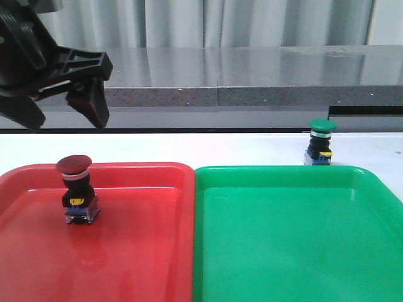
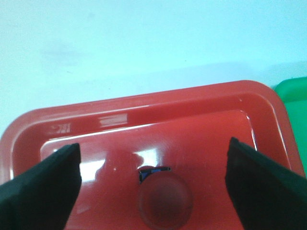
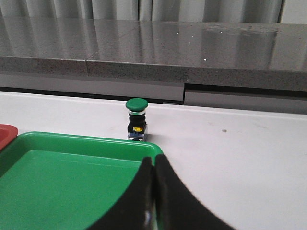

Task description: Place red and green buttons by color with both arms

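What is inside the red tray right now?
The red tray holds one thing: the red button, standing upright on its floor, cap up. The left pincer hangs open above it, empty. The cap hides most of the button's body in the wrist view.

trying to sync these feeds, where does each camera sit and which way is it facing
Front view: faces forward over the table, onto the red tray and green tray; the left claw hangs open, upper left.
Left wrist view: looks down between open claw fingers onto the red button in the red tray.
Right wrist view: low, faces the green button on the table beyond the green tray; right claw shut.
Shared: front and right wrist views both show the green button.
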Motion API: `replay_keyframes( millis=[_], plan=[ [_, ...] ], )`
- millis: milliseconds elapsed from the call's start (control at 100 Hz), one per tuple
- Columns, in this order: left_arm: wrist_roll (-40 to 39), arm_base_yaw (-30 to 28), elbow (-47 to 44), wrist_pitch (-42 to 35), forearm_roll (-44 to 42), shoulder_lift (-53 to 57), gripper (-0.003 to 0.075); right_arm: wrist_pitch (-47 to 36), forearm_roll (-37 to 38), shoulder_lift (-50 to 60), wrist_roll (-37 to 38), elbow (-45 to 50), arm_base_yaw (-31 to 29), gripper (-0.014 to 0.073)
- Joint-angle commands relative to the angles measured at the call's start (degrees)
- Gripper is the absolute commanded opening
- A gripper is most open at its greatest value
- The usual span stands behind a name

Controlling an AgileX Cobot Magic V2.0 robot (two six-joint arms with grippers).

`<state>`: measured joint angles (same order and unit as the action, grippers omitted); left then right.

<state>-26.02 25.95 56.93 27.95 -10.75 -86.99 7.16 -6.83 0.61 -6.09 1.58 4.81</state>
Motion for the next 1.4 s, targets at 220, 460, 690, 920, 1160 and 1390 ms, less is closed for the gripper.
replay_keyframes(
  millis=[220, 460, 690, 920, 1160, 1390],
  plan=[
    [-0.68, -4.94, 1.84, -4.53, -3.84, 9.40, 0.0588, -5.00, -0.11, 1.17, -0.18, -0.82, -0.17, -0.0110],
    [-0.68, -8.59, -0.72, -4.67, -5.93, 18.08, 0.0588, -5.00, -0.11, 1.17, -0.18, -0.82, -0.17, -0.0110],
    [-0.68, -8.83, -8.68, -6.90, -7.33, 29.59, 0.0588, -5.00, -0.11, 1.17, -0.18, -0.82, -0.17, -0.0110],
    [-0.68, -8.83, -19.33, -11.21, -8.22, 43.24, 0.0586, -5.00, -0.11, 1.17, -0.18, -0.82, -0.17, -0.0110],
    [-0.68, -8.83, -26.34, -11.10, -8.83, 55.72, 0.0586, -5.00, -0.11, 1.17, -0.18, -0.82, -0.17, -0.0110],
    [-0.68, -8.83, -27.24, -10.56, -11.83, 58.64, 0.0489, -5.00, -0.11, 1.17, -0.18, -0.82, -0.17, -0.0110]
  ],
)
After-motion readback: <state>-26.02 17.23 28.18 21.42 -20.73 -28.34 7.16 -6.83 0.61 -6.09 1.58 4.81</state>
